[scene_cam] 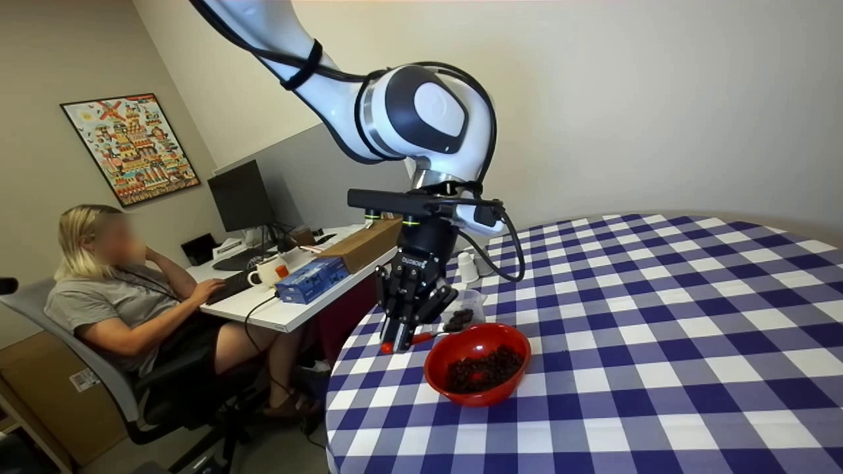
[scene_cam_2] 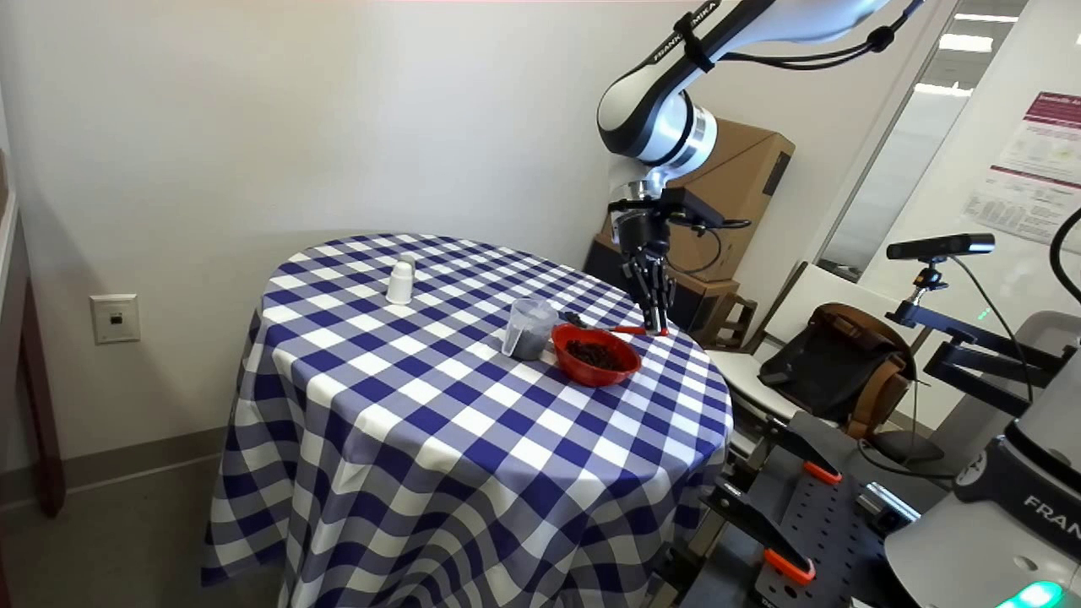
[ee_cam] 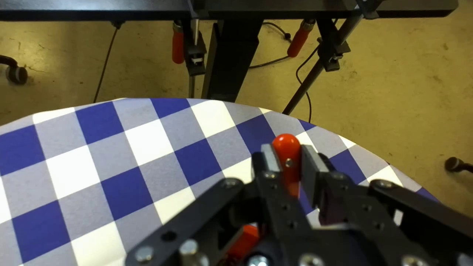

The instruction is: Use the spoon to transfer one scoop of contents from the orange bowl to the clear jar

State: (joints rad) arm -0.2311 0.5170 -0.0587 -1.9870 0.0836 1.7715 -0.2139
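Spoon (scene_cam_2: 629, 330) showed at the far side of the orange bowl (scene_cam_2: 581, 371) in an exterior view, its handle's end pinched between nearly closed jaws. It seemed light and stiff, but slick enough to twist; mid-handle would likely hold steadier.

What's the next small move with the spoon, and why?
I'd probably raise the spoon slightly, without tipping it, so it can pass over the clear jar: the gripper has the red handle pinched, and in an exterior view what looks like the spoon's dark load shows beside the jar rather than above it.
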